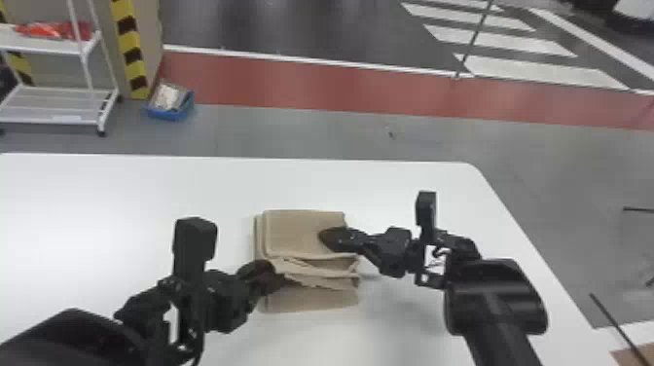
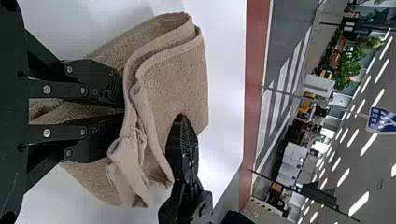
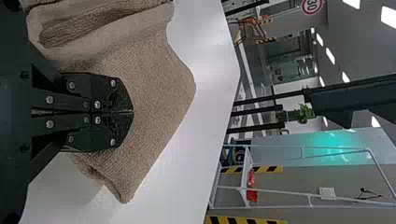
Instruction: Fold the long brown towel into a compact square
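Observation:
The brown towel [image 1: 306, 231] lies folded in layers on the white table, its near part creased and bunched. At its left side my left gripper [image 1: 271, 278] is shut on a fold. In the left wrist view, towel [image 2: 173, 79] cloth shows between the fingers of the left gripper [image 2: 122, 112] and bunches up past their tips. My right gripper [image 1: 325, 237] rests against the top layer near the towel's right edge. The right wrist view has the right gripper [image 3: 132, 112] with its fingers together, nothing between them, over the towel [image 3: 159, 88] surface.
The white table [image 1: 121, 194] extends around the towel, with its far edge beyond and its right edge sloping past the right arm. On the floor behind stand a white cart [image 1: 58, 117] and a blue bin [image 1: 170, 114].

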